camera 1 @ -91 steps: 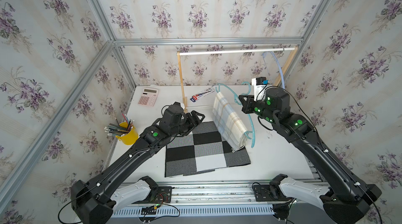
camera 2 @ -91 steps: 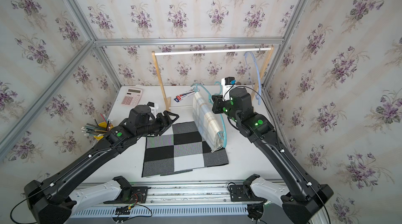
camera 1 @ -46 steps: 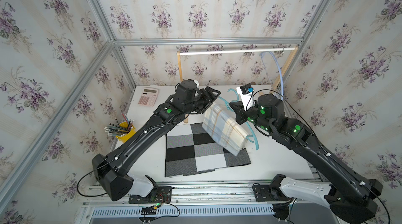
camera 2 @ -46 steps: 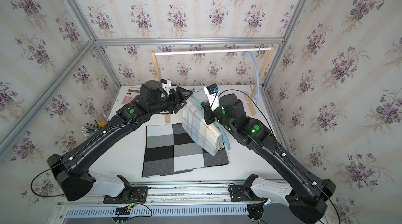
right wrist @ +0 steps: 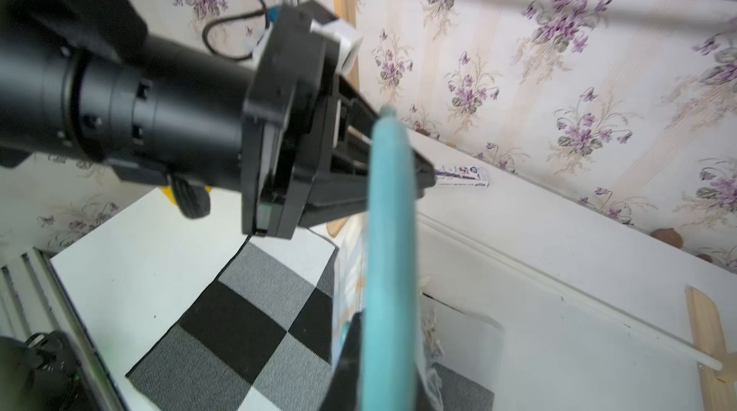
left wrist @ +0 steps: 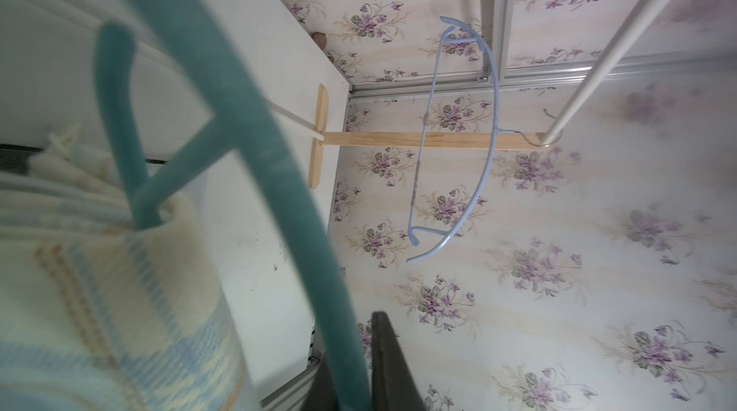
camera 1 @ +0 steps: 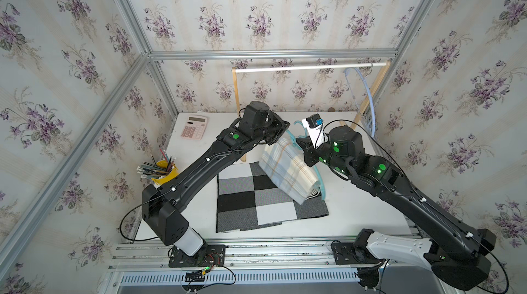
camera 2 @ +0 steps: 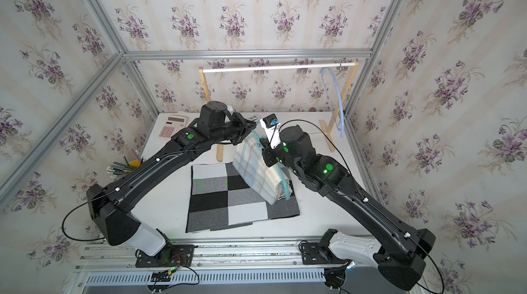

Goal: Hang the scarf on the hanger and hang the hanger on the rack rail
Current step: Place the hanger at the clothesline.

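- The left end effector (left wrist: pixel 355 383) is closed on the teal hanger (left wrist: pixel 223 90). In the left wrist view the hanger's bar runs down between its two dark fingers (left wrist: pixel 389 369).
- The right end effector (right wrist: pixel 379 381) is also clamped narrowly on the hanger (right wrist: pixel 389 249). In the right wrist view the teal bar rises from between its fingers.
- In both top views the left end effector (camera 1: pixel 285 133) (camera 2: pixel 253 125) meets the upper end of the hanger, near its hook. The right end effector (camera 1: pixel 302 147) (camera 2: pixel 266 152) grips just beside it, so the two nearly touch.
- The left arm stretches forward and up from its base, with its wrist turned toward the right arm. The right arm reaches inward with its elbow bent.
- The plaid scarf (camera 1: pixel 288 172) (camera 2: pixel 253 170) is folded and draped over the hanger (camera 1: pixel 320 181), just below both end effectors. It slopes down toward a black, grey and white checked mat (camera 1: pixel 256 201) on the table (camera 1: pixel 356 212). Whether its lower edge touches the mat cannot be told.
- Only the left wrist view shows the scarf (left wrist: pixel 99 289) wrapped over the hanger's lower bar up close.
- Only the right wrist view shows the left end effector (right wrist: pixel 426 173) from the side, its tips at the teal bar.
- Behind stands a wooden rack (camera 1: pixel 236 101) with a pale blue hanger (camera 1: pixel 368 98) on its rod.
- A pink calculator (camera 1: pixel 194 127) and a yellow cup of pencils (camera 1: pixel 164 171) sit well apart on the robot's left.
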Tool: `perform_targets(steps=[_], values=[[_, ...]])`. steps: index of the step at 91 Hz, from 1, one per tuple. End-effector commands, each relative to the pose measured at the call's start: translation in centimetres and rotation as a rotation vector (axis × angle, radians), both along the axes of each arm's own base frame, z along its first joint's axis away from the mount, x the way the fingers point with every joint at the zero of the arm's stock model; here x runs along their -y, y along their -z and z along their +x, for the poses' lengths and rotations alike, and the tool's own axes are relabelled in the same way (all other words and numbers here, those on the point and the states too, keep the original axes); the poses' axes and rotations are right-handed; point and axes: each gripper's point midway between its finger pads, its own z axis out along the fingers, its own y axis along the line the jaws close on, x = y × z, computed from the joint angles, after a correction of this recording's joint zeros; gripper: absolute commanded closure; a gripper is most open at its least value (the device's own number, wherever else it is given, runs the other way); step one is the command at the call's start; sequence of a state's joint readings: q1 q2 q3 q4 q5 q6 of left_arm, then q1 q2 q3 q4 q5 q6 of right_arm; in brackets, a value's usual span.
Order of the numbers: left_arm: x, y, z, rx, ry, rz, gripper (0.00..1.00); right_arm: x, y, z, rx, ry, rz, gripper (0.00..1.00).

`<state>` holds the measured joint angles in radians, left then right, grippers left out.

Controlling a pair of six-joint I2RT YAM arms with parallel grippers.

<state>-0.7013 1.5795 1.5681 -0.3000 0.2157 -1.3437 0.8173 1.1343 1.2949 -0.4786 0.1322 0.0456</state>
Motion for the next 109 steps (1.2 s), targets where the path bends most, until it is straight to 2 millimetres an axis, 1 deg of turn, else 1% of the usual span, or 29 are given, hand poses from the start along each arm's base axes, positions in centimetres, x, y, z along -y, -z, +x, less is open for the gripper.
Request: perform_targets(steps=[1,15,16,19,23,25,27,32,33,35,37,39,50,54,58,61,66,75,78,90,91,101,102,103,105,107,109], values=[[0.3,-0.1,-0.3,0.018,0.025,-0.014,1.00,0.0,-2.0,0.7,0.061,0.027,0.062,1.00],[0.2,0.0,-0.2,0.006,0.001,-0.058,1.00,0.4,-2.2,0.1,0.046,0.031,0.099,0.99],[0.2,-0.1,-0.2,0.006,-0.001,-0.062,1.00,0.4,-2.1,0.0,0.043,0.027,0.103,0.95],[0.2,-0.1,-0.1,0.003,-0.007,-0.070,1.00,0.5,-2.1,-0.5,0.033,0.013,0.117,0.74],[0.1,-0.3,0.0,0.002,-0.016,-0.079,1.00,0.5,-1.6,-1.2,0.010,-0.005,0.134,0.51],[0.1,-0.4,0.0,0.004,-0.018,-0.081,1.00,0.6,-1.3,-1.5,-0.003,-0.011,0.141,0.43],[0.1,-0.5,0.1,0.005,-0.019,-0.083,1.00,0.6,-0.8,-1.8,-0.018,-0.017,0.148,0.37],[0.2,-0.8,0.2,0.008,-0.021,-0.089,1.00,0.8,0.3,-2.6,-0.049,-0.031,0.158,0.26],[0.2,-0.8,0.2,0.009,-0.021,-0.091,1.00,0.9,0.4,-2.8,-0.055,-0.034,0.160,0.17],[0.3,-0.9,0.2,0.009,-0.019,-0.092,1.00,1.0,0.9,-3.1,-0.066,-0.037,0.166,0.09],[0.3,-1.0,0.2,0.011,-0.020,-0.093,1.00,1.2,1.4,-3.4,-0.079,-0.040,0.170,0.06],[0.3,-1.1,0.2,0.013,-0.019,-0.094,1.00,1.3,1.7,-3.8,-0.088,-0.046,0.178,0.04],[0.2,-1.4,0.2,0.017,-0.020,-0.091,1.00,1.7,4.4,-5.5,-0.152,-0.075,0.220,0.02],[0.2,-1.6,0.2,0.020,-0.020,-0.090,1.00,1.9,5.5,-5.9,-0.171,-0.077,0.225,0.04],[0.3,-1.6,0.2,0.020,-0.016,-0.089,1.00,2.2,6.3,-5.8,-0.176,-0.061,0.227,0.10],[0.3,-1.6,0.1,0.020,-0.013,-0.086,1.00,2.4,6.6,-5.8,-0.171,-0.049,0.227,0.14],[0.3,-1.6,0.0,0.017,-0.013,-0.082,1.00,2.6,6.6,-5.6,-0.159,-0.036,0.232,0.24],[0.3,-1.6,-0.1,0.019,-0.013,-0.078,1.00,2.7,6.4,-4.9,-0.142,-0.009,0.224,0.51],[0.3,-1.6,-0.1,0.020,-0.014,-0.075,1.00,2.8,6.2,-4.7,-0.135,0.004,0.224,0.61],[0.2,-1.4,-0.4,0.020,-0.011,-0.065,1.00,3.1,4.9,-3.7,-0.100,0.050,0.236,0.98],[0.2,-1.4,-0.4,0.021,-0.009,-0.062,1.00,3.1,4.7,-3.6,-0.095,0.057,0.237,1.00],[-0.2,-1.7,-0.8,0.046,0.008,-0.035,1.00,3.7,3.0,-2.5,-0.066,0.121,0.232,1.00],[-0.3,-1.8,-0.8,0.049,0.008,-0.030,0.99,3.7,2.9,-2.3,-0.065,0.128,0.229,1.00],[-0.4,-1.8,-0.9,0.052,0.007,-0.023,0.95,3.7,2.7,-2.1,-0.064,0.136,0.228,1.00],[-0.8,-1.9,-1.0,0.057,0.004,-0.009,0.84,3.8,2.5,-1.9,-0.063,0.149,0.224,1.00],[-1.2,-2.0,-1.1,0.063,0.001,0.009,0.70,3.9,2.3,-1.6,-0.059,0.166,0.221,1.00],[-1.6,-2.2,-1.3,0.071,-0.004,0.027,0.60,3.9,2.0,-1.2,-0.057,0.180,0.219,1.00]])
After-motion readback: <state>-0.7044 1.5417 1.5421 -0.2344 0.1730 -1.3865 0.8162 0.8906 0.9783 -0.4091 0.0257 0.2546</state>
